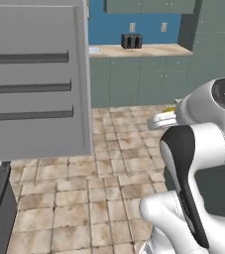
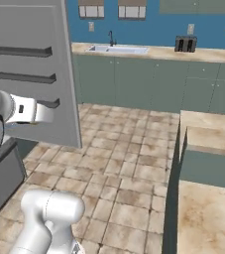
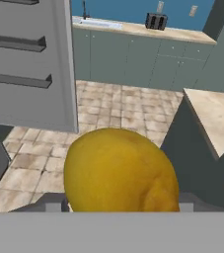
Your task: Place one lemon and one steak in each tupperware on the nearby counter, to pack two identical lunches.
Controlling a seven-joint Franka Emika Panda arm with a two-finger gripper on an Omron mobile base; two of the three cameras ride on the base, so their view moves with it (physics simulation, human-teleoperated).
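A bright yellow lemon sits large at the bottom of the hand view, held between the two fingertips of my gripper, which is shut on it. In the left base view the gripper hangs over the tiled floor, with a sliver of the lemon showing at the hand. The near counter is a beige stone top at the right, and its corner lies ahead and right of the lemon. The steak and both tupperware trays are out of view.
An open grey fridge door with three shelf rails stands at the left. A far counter along the blue wall carries a sink and a dark toaster. Tiled floor lies between.
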